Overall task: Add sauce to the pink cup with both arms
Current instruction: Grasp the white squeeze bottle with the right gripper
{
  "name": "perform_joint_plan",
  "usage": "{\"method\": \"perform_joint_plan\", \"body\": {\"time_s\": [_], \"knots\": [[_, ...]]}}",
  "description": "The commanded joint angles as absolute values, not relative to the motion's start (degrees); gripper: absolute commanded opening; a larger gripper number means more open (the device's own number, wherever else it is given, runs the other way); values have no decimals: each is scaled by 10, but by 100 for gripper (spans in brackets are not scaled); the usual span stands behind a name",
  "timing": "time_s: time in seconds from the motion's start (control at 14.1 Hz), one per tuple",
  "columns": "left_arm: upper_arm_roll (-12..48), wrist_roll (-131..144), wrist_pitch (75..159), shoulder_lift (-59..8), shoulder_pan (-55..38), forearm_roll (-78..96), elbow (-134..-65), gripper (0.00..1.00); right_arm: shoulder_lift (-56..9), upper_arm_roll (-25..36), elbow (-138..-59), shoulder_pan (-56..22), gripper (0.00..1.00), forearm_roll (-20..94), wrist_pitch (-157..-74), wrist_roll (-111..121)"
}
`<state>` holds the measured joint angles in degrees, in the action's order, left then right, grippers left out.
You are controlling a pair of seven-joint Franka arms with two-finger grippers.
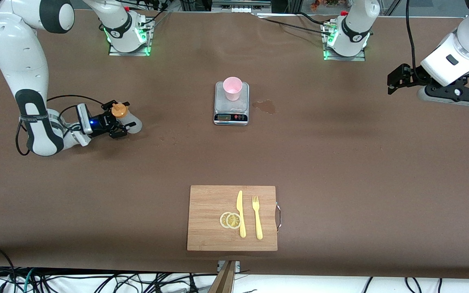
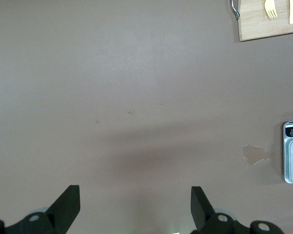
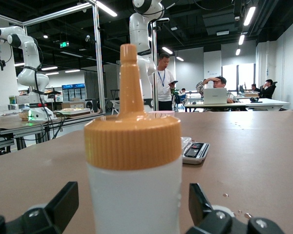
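Jaws open on both grippers; one sauce bottle [image 1: 125, 117], one pink cup [image 1: 232, 88].

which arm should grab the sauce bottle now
Right. The right gripper is low at the table with open fingers either side of the sauce bottle. The left gripper hangs open over bare table at the left arm's end.

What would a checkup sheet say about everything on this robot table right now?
Surface: brown table, one stain beside the scale.
Job's things: pink cup upright on the grey scale; sauce bottle upright at the right arm's end.
Clutter: cutting board with knife, fork, lemon slices.
Grippers: right tool open around the bottle; left tool open, waiting above bare table.
Cables: loose bundle under the table's near edge.
Surroundings: people at desks in the right wrist view.
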<state>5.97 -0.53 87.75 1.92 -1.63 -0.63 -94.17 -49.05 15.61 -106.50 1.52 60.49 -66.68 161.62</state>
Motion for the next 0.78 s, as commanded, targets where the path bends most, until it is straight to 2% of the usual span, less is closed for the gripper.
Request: {"method": "perform_joint_plan", "body": {"time_s": [0.0,0.21,0.28,0.43,0.57,0.64,0.71], "knots": [[60,-10,868,24,-18,-1,-936,100,-501,155,-1081,16,100,608,-654,1773],[60,-9,866,25,-21,-1,-936,100,-504,149,-1080,16,98,608,-655,1773],[60,-9,864,25,-22,-1,-936,100,-504,149,-1079,16,90,607,-655,1773],[60,-10,865,25,-22,-1,-935,100,-505,149,-1077,17,63,606,-656,1773],[63,-9,866,25,-23,-1,-934,100,-505,149,-1074,18,42,606,-658,1771],[64,-9,866,25,-23,-1,-934,100,-505,149,-1071,18,32,605,-660,1767],[64,-9,866,25,-23,-1,-934,100,-505,150,-1067,18,26,602,-661,1762]]}}
